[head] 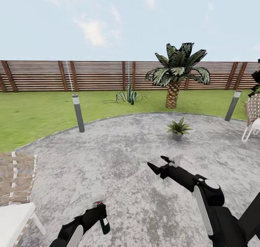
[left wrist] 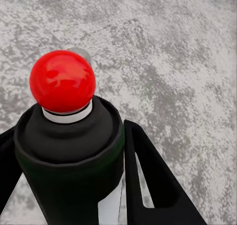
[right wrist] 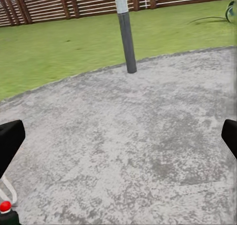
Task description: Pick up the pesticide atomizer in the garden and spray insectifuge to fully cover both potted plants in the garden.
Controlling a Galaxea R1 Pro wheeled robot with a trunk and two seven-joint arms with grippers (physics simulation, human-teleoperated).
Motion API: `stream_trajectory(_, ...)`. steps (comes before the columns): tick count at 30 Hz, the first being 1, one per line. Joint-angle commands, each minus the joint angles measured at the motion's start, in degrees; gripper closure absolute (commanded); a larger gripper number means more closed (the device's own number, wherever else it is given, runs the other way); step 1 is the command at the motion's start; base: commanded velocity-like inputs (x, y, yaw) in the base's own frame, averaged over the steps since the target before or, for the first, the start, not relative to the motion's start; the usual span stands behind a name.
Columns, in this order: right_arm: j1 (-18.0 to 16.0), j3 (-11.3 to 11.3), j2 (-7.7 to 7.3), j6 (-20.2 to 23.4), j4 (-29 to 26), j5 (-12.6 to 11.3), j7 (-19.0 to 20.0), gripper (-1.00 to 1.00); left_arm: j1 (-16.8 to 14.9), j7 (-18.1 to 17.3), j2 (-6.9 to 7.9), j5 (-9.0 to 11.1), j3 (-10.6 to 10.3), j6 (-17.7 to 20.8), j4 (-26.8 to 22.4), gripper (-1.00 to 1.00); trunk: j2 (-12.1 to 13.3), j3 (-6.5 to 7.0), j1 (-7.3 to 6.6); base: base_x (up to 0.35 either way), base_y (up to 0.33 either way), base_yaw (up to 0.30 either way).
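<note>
We've got the left gripper low over the patio, its two black fingers closed around the pesticide atomizer, a dark green cylinder with a white label and a small red tip on top. The left wrist view brings us right in: the pesticide atomizer sits between the left gripper fingers, which press flat against the bottle's sides. That glossy red ball on a whitish collar crowns a matte dark shoulder, and a strip of white label shows low on the body. Not all of that close detail reads from the head camera.

Out to our right gripper: its pointed black fingers stand spread apart with nothing between them. The right wrist view backs that up, with the right gripper fingertips at the two edges of the picture and only bare ground between.

Beneath it all lies the round patio, mottled grey and grainy. One potted plant, a spiky green rosette in a small grey pot, stands on the patio well ahead of the right gripper. A grey bollard lamp rises at the patio's edge, and the right wrist view shows the same bollard lamp as a slim post with a pale band. Beyond lie the lawn, a palm with a scaly trunk, and a slatted wooden fence.
</note>
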Motion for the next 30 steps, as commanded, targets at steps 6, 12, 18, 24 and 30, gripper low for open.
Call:
stream_trajectory(6, -0.1, -0.3, -0.43, 3.2, 0.0, 0.0, 0.1, -1.0, -0.2, 0.2, 0.04, 0.4, 0.0, 0.4, 0.0, 1.0, 0.0, -0.06, 0.02, 0.339, 0.0, -0.002)
stream_trajectory(12, -0.3, -0.4, -0.6, 3.8, 0.0, 0.0, -0.2, -1.0, -0.5, 0.4, 0.02, 0.4, 0.1, 0.4, 0.1, 1.0, 0.0, -0.06, 0.02, 0.339, 0.0, 0.0)
stream_trajectory(18, -0.5, -0.4, -0.6, 4.1, 0.0, 0.0, -0.2, -1.0, -0.5, 0.4, 0.02, 0.4, 0.1, 0.4, 0.3, 1.0, 0.0, -0.06, 0.02, 0.339, 0.0, 0.0)
stream_trajectory(24, -0.5, -0.4, -0.63, 4.0, 0.0, 0.0, -0.2, -1.0, -0.6, 0.4, 0.01, 0.4, 0.1, 0.4, 0.3, 1.0, 0.0, -0.06, 0.02, 0.339, 0.0, -0.001)
stream_trajectory(30, -0.5, -0.4, -0.63, 4.1, 0.0, 0.0, -0.2, -1.0, -0.6, 0.4, 0.02, 0.4, 0.1, 0.4, 0.4, 1.0, 0.0, -0.06, 0.02, 0.339, 0.0, -0.134)
